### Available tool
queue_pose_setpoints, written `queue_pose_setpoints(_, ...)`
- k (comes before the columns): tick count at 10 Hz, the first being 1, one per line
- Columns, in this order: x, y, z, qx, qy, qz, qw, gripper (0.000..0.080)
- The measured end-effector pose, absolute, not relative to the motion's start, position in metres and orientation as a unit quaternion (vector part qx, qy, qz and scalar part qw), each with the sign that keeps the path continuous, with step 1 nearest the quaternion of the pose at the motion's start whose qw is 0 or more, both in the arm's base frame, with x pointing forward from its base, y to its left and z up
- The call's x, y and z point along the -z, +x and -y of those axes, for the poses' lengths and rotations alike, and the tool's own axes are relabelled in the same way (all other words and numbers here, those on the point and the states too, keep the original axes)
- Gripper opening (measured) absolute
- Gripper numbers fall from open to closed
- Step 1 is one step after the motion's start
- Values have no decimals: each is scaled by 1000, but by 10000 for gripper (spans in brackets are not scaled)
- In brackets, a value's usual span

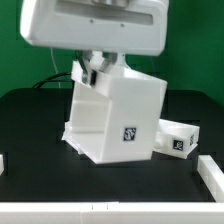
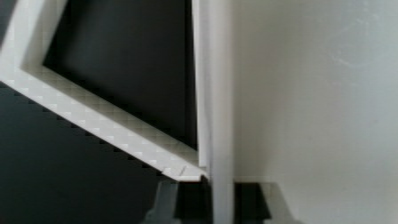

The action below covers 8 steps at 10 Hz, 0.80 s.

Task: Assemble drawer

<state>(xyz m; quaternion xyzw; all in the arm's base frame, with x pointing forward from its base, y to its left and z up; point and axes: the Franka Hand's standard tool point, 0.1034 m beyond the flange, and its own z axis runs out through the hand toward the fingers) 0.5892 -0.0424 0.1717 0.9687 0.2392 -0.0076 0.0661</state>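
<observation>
- Drawer shell (image 1: 125, 115) is mid-bench, tipped at a lean. Open side faces the exterior view's left, tag face twd the camera. Lower edge looks clear of the bench (image 1: 35, 120), top part held up.
- Fingers (image 1: 93, 66) sit at the shell's top corner, on the exterior view's left. In the wrist view the dark fingers (image 2: 178, 200) are either side of one thin wall w/ the wall btwn them, so I'd say pinching that wall, not spread.
- Step in hand, my guess: turning or righting the shell so a tray can go in later.
- To do it well: keep the grip square on the wall, as it's thin, smooth plastic and could slip or flex. Pivot slow, no dragging. Get it flat on the bench before letting go.
- Mind the small tray (image 1: 180, 138), just beside the shell's low corner on the exterior view's right, tag showing. A quick swing could knock it. Can't tell if the two touch.
- Surface: black matte bench. White bar (image 1: 210, 172) near the corner at the exterior view's right, pale strip (image 1: 100, 208) along the near edge. Can't tell what either is.
- Room: green wall (image 1: 190, 50) behind. The arm's big white housing (image 1: 95, 25) blocks the upper middle of the view.
</observation>
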Motion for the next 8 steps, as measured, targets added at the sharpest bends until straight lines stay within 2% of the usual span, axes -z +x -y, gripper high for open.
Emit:
queue_pose_setpoints(5, -168, 587, 44, 11, 971, -230, 64, 34)
queue_pose_setpoints(6, -157, 584, 40, 17, 977, -203, 59, 34)
queue_pose_setpoints(8, -133, 587, 24, 26, 985, -164, 37, 34)
